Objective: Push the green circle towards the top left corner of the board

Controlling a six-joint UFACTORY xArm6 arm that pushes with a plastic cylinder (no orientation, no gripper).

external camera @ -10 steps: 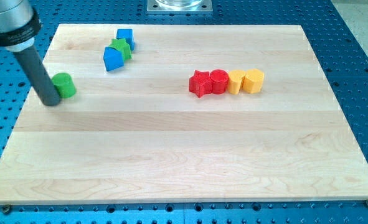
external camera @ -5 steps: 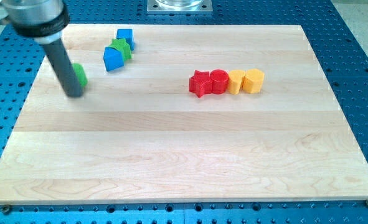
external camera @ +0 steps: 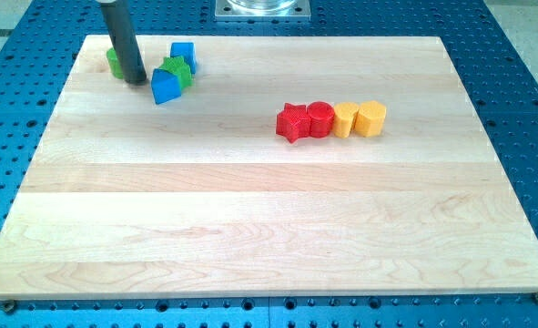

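The near half of the surface (external camera: 250,237) lies bare. Midway sit a red star (external camera: 292,121), red block (external camera: 319,118) and two yellow blocks (external camera: 360,118). Farther off, my tip (external camera: 137,80) touches the green circle (external camera: 114,62), which sits close to the top left corner; little seems left. No claw here, just a rod.

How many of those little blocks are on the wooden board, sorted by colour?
Green: 2, a circle half hidden behind the rod and a block between the blue ones.
Blue: 2.
Red: 2, a star and a rounder one.
Yellow: 2.
Total: 8.
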